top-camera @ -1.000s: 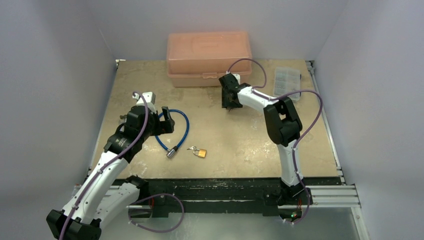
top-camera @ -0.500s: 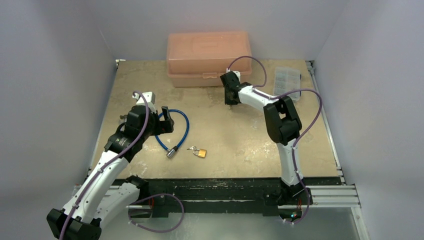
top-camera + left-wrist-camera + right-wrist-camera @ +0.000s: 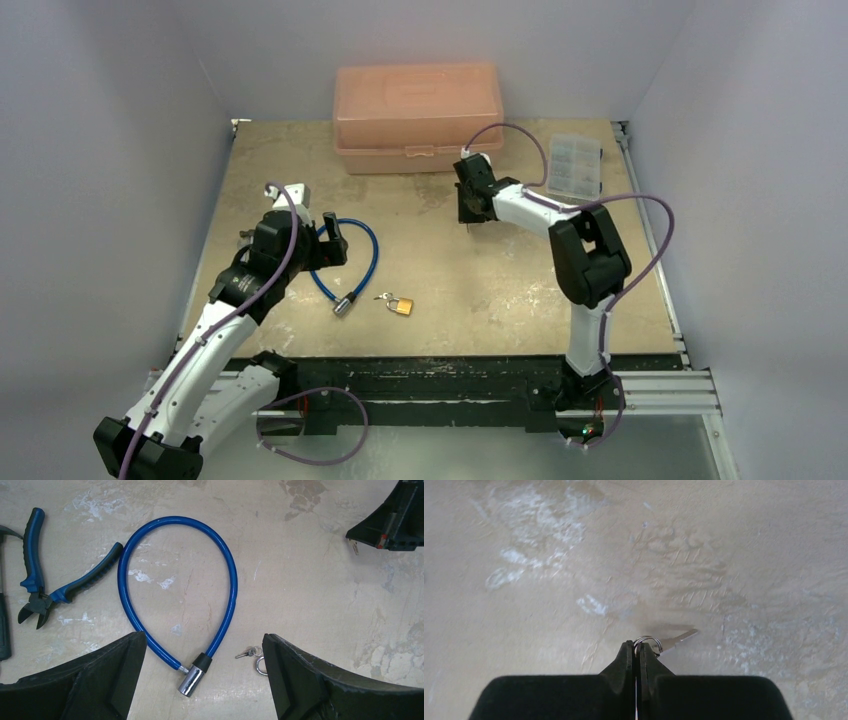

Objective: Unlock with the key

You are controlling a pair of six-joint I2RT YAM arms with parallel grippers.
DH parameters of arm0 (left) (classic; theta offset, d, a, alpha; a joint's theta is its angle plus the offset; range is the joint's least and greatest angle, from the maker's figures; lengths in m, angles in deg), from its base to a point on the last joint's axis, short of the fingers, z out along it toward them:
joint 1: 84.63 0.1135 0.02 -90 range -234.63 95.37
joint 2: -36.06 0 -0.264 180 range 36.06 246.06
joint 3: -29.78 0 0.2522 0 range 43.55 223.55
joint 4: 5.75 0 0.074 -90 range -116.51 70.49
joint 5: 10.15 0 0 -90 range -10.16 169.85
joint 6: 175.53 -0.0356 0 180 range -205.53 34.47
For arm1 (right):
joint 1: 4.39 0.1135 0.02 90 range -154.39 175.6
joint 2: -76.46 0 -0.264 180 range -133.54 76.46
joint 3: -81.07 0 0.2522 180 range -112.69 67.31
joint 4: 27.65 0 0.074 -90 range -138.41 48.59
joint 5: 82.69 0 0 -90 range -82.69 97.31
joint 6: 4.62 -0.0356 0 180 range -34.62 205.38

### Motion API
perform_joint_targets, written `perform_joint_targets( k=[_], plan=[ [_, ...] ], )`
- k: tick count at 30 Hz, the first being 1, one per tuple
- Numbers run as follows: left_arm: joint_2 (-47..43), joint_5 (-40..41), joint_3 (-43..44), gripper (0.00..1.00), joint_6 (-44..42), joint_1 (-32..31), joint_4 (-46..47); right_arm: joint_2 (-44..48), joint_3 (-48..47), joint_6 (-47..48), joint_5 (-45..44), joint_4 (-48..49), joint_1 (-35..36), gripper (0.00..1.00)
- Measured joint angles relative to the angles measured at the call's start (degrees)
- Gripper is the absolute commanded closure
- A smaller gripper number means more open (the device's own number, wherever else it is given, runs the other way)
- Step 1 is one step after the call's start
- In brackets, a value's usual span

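Thin shiny key (image 3: pixel 679 637) pinched by its round ring between matte right fingers (image 3: pixel 625 661); left fingers (image 3: pixel 310 680) spread wide

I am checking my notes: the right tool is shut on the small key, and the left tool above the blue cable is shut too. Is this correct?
The left tool above the blue cable is open: the left wrist view shows its jaws wide apart. The right tool is shut on the small key.
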State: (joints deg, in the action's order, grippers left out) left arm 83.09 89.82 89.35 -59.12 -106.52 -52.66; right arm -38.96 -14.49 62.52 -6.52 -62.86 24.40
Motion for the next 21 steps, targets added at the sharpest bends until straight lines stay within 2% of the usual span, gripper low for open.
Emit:
perform_joint_targets(
  k=[12,21],
  plan=[
    [-2.56,-1.01,-0.02,0.08,-0.02,0.0,0.2,17.88,13.75,-0.44,15.54,7.34,0.48,1.0],
    [-8.28,-6.78,-0.94,0.07,1.75,0.0,4.72,27.23,19.89,-2.12,28.92,9.53,2.93,1.0]
  ],
)
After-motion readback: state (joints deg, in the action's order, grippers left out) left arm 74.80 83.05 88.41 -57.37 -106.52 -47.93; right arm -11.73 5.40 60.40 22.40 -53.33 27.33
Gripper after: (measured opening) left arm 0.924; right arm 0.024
